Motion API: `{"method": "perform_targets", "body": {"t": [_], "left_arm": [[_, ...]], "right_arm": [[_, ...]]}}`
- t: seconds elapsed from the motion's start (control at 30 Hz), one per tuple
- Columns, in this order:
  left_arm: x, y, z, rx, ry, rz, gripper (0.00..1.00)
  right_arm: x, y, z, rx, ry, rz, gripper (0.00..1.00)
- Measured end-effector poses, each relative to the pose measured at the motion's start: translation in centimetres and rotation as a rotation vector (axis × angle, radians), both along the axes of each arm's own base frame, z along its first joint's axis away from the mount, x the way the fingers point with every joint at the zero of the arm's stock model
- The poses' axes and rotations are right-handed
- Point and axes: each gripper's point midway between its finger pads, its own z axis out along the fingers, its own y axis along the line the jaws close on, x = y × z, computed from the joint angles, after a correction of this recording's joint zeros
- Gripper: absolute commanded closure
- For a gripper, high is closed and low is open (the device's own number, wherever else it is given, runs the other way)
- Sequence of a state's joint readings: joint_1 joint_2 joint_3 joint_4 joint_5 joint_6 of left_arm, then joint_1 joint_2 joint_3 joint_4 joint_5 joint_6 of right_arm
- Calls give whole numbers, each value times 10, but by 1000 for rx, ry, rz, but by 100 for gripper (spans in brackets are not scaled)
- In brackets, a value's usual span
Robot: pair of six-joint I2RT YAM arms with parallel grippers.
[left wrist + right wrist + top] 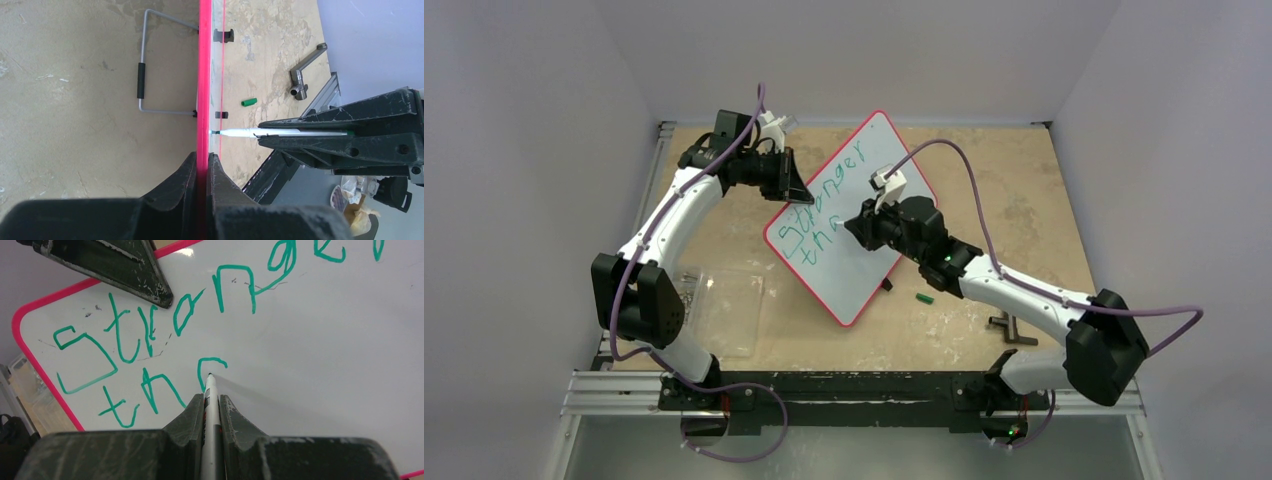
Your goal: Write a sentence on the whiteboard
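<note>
We see the whiteboard (pixel 876 152) standing tipped up on the desk (pixel 1024 180), not lying flat. Our left claw (pixel 202 156) is closed tight on its red edge. We think it holds the board so it does not slide or wobble when the pen pushes on it. Our right claw (pixel 211 401) is closed around a marker (pixel 209 385). The tip sticks out in front so it can reach, and it touches the white face. The sentence (pixel 148 337) says "Stronger" on top, and below it "th" and one small curve. So we judge the writing is not yet finished. The green cap (pixel 925 297) lies on the desk, near the board.
</note>
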State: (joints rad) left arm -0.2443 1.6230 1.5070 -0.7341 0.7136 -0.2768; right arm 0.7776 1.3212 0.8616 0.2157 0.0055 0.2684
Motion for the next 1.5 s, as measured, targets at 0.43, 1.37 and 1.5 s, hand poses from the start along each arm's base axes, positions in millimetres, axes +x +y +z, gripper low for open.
{"method": "perform_targets", "body": {"t": [0.43,1.37,1.5], "left_arm": [[0,0,0,1,0,1,100],[0,0,1,1,-1,1,100],[-1,0,2,1,-5,2,100]], "right_arm": [[11,5,12,5,-14,-24,100],[8,-8,-1,-27,2,-64,100],[10,-11,-2,-34,3,-79,100]]}}
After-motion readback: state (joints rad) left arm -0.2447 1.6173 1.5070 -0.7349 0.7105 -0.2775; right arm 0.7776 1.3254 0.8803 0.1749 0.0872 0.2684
